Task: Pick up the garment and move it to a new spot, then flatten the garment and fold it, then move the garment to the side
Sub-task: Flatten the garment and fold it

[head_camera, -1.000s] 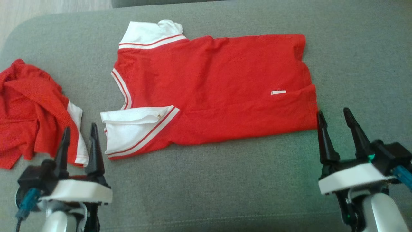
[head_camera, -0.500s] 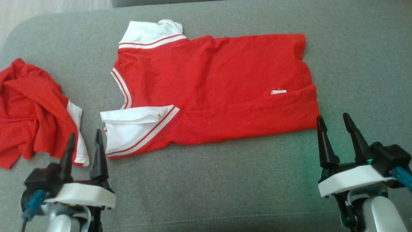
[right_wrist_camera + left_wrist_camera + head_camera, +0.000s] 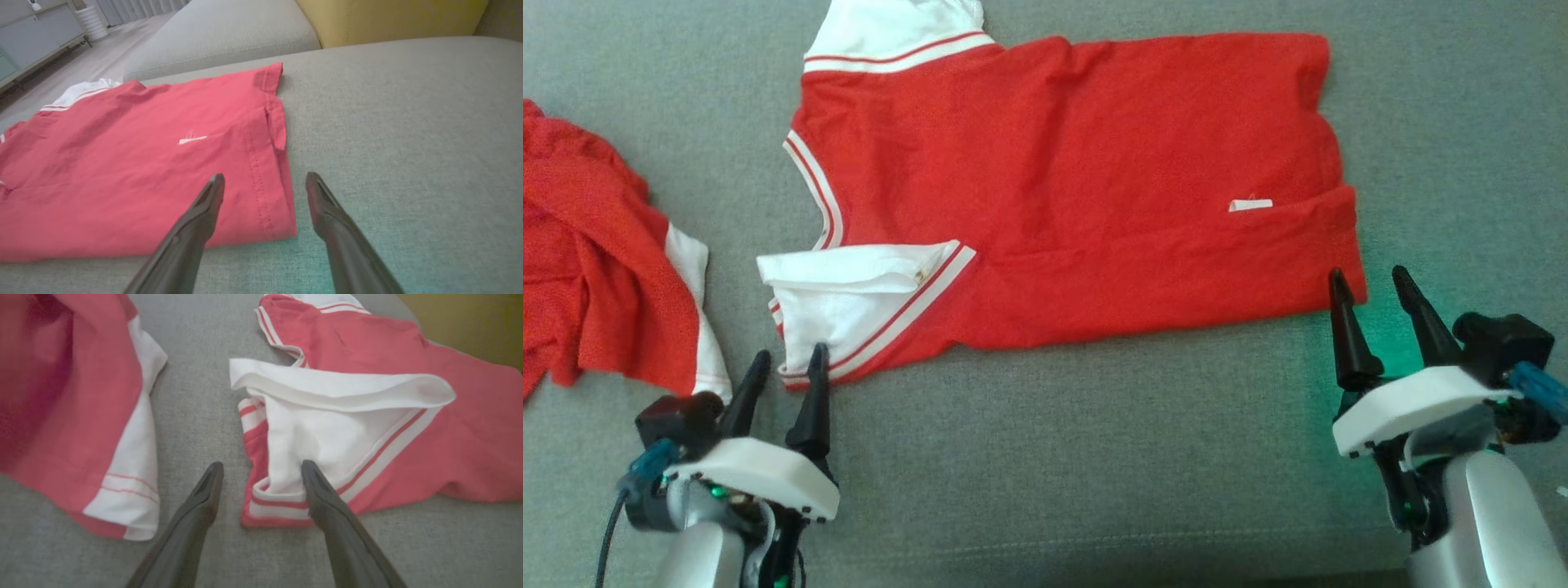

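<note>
- The left gripper has been brought to the near sleeve of the garment, fingers spread, empty.
- The right gripper is held open, empty, at the hem corner.
- The garment is spread on a grey cushion; a crumpled shirt lies left.

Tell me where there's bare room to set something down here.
Free: the wide cushion strip below the shirt, and the stretch right of its hem. Crowded: the gap between shirt and crumpled garment, by the left gripper.

grey couch, yellow cushion
</note>
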